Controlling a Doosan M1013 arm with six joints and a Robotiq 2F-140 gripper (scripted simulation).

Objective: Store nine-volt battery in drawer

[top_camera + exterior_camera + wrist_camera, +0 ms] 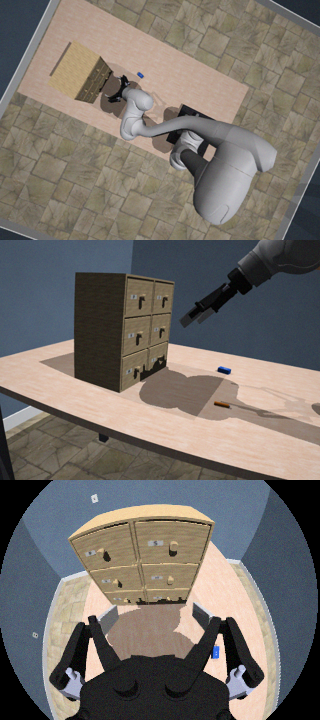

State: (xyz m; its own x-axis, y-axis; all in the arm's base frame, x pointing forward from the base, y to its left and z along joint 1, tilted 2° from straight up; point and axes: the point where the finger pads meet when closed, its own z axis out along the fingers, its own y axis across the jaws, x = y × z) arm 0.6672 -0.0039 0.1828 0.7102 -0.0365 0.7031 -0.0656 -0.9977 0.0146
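The small wooden chest stands upright on the table. It has six drawers in two columns, and all of them look pushed in. Their labels are too small to read. A small blue block, apparently the nine-volt battery, lies flat on the table to the right of the chest's front. My gripper is open and empty. It hangs in the air in front of the chest at about the middle drawers' height, pointing at the front and apart from it.
A thin orange stick lies on the table nearer the front edge, to the right of the chest. The arm's black base plate sits at the table's right part. The arm reaches over the table's middle.
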